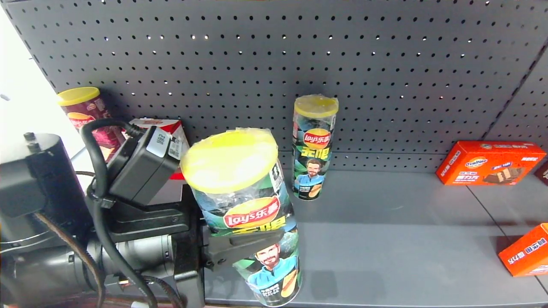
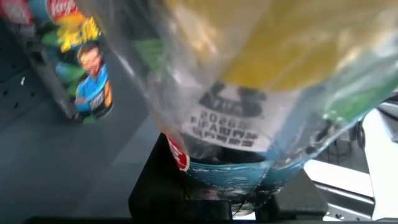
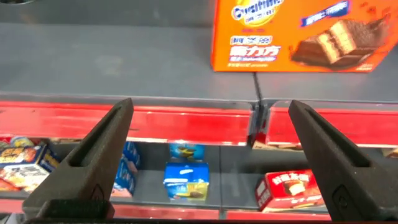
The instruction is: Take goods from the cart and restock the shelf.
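Note:
My left gripper is shut on a green chip can with a yellow lid, held slightly tilted over the front left of the grey shelf. In the left wrist view the held can is pressed close to the camera. A second matching can stands upright near the pegboard back, apart from the held one, and appears again as the standing can. My right gripper is open and holds nothing, in front of the shelf's red front strip and below an orange box.
A maroon can and a red-and-white box stand at the shelf's back left. Orange boxes lie at the right, one at the back and one near the front edge. Packaged goods sit on the lower shelf.

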